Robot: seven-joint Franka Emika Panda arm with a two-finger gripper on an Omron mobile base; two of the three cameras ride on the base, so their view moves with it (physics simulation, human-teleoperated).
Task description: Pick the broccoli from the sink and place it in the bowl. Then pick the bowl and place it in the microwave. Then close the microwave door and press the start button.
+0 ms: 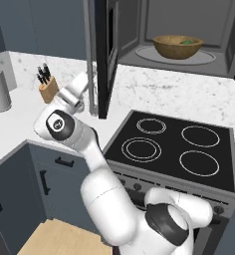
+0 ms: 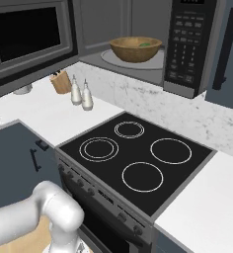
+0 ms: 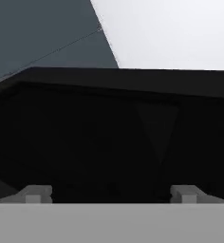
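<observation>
With bowl [image 1: 177,46] and broccoli [image 1: 185,42] already inside microwave [image 2: 187,44], keep spread, empty hand [image 3: 111,193] flat against outer face of microwave door [image 1: 100,55]; push steadily until fully latched.

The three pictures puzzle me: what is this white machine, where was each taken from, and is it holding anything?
It is a white robot arm in a simulated kitchen. Two cameras ride behind it, left and right; a third sits on its hand. The bowl, with the green broccoli inside, stands in the open microwave above a black stove. On the counter are a knife block and two shakers. The gripper is open, holding nothing, facing the dark microwave door.
</observation>
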